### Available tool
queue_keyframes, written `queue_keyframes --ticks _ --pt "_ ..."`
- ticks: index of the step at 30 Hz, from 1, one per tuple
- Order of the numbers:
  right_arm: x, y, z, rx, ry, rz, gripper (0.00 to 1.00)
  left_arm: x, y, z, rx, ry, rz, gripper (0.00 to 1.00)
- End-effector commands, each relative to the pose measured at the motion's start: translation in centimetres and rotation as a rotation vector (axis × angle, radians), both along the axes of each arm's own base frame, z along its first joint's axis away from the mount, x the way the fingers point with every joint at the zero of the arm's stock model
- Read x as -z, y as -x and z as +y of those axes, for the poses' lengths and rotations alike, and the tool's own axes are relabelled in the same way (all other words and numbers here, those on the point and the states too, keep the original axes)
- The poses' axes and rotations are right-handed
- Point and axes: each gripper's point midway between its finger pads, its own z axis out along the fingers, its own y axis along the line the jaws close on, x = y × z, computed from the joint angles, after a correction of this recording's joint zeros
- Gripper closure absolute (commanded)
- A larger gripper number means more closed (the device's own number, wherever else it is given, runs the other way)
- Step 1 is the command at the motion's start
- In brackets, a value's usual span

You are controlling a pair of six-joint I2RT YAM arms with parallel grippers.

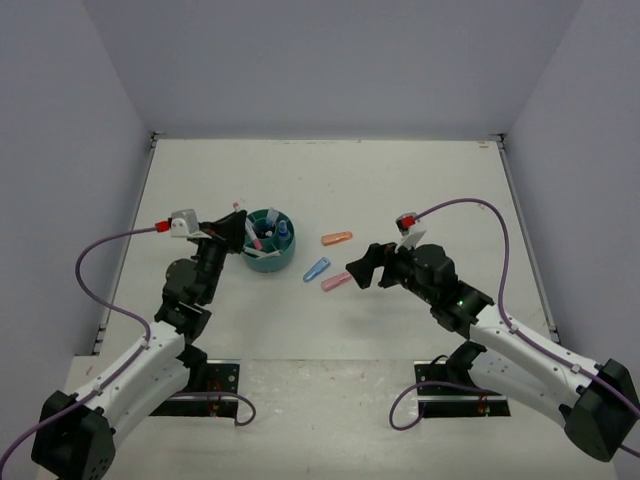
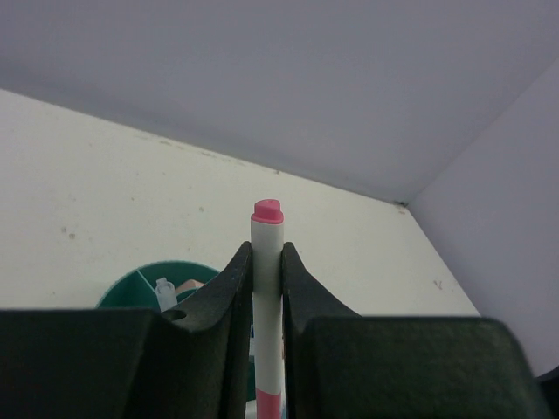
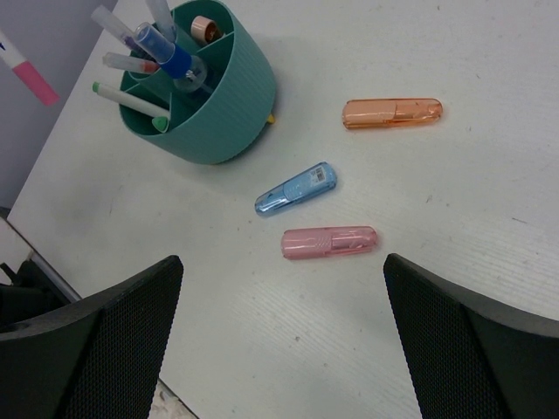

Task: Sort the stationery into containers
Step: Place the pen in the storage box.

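The round teal organizer (image 1: 270, 256) stands left of centre and holds several pens and a blue-capped bottle (image 3: 175, 59); it also shows in the right wrist view (image 3: 223, 105). My left gripper (image 1: 232, 228) is shut on a white pen with a pink cap (image 2: 267, 262), held upright just left of and above the organizer (image 2: 140, 288). Three stubby markers lie on the table: orange (image 1: 337, 238), light-blue (image 1: 317, 269) and pink (image 1: 336, 282). My right gripper (image 1: 360, 270) is open and empty, just right of the pink marker (image 3: 329, 242).
Grey walls close the table on the left, back and right. The orange marker (image 3: 392, 112) and light-blue marker (image 3: 296, 188) lie between the organizer and my right gripper. Purple cables loop off both arms.
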Motion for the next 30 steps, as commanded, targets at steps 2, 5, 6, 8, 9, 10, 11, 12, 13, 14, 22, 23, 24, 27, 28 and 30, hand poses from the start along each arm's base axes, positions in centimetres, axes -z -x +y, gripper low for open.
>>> queue_keyframes --ticks 2,5,6,8,9,10,11,12,13,14,22,23,24,27,28,30 --pt "-2.8 -0.7 0.6 0.005 -0.062 -0.057 0.01 -2.9 0.9 2.5 -0.121 -0.014 -0.234 1.00" --pt "-2.9 -0.7 0.7 0.003 -0.061 -0.058 0.01 -3.2 1.3 2.8 -0.132 -0.007 -0.280 1.00" --pt "-2.9 -0.7 0.7 0.003 -0.061 -0.058 0.01 -2.9 1.4 2.9 -0.134 -0.003 -0.285 1.00" --pt "-2.8 -0.7 0.7 0.000 -0.061 -0.056 0.01 -2.3 1.5 3.0 -0.136 0.004 -0.293 1.00" --pt "-2.8 -0.7 0.7 0.000 -0.061 -0.057 0.01 -2.2 1.5 3.0 -0.135 0.006 -0.297 1.00" --pt "-2.8 -0.7 0.7 0.000 -0.061 -0.057 0.01 -2.1 1.5 2.9 -0.135 0.009 -0.302 1.00" --pt "-2.8 -0.7 0.7 0.000 -0.061 -0.058 0.02 -2.0 1.5 2.9 -0.134 0.012 -0.306 1.00" --pt "-2.8 -0.7 0.7 -0.001 -0.060 -0.058 0.01 -1.9 1.4 2.7 -0.127 0.005 -0.306 1.00" --pt "-2.8 -0.7 0.8 -0.004 -0.061 -0.058 0.01 -1.8 1.3 2.5 -0.117 0.000 -0.306 1.00" --pt "-2.9 -0.5 1.0 -0.023 -0.066 -0.061 0.01 -1.7 1.3 2.3 -0.108 -0.003 -0.306 1.00" --pt "-4.2 0.8 2.2 -0.126 -0.111 -0.089 0.02 -0.3 1.9 2.6 -0.117 0.000 -0.311 1.00" --pt "-4.4 0.9 2.2 -0.128 -0.116 -0.091 0.02 0.0 2.0 2.8 -0.125 -0.001 -0.308 1.00" --pt "-4.5 1.0 2.3 -0.133 -0.125 -0.093 0.03 0.0 2.0 2.9 -0.128 -0.003 -0.312 1.00" --pt "-4.6 1.2 2.2 -0.138 -0.128 -0.096 0.03 0.5 1.7 3.0 -0.142 0.002 -0.301 1.00" --pt "-4.6 1.2 2.1 -0.136 -0.125 -0.098 0.03 0.6 1.7 2.9 -0.140 0.003 -0.299 1.00" --pt "-4.7 1.2 2.0 -0.133 -0.122 -0.104 0.03 0.9 1.4 2.9 -0.142 0.006 -0.290 1.00"
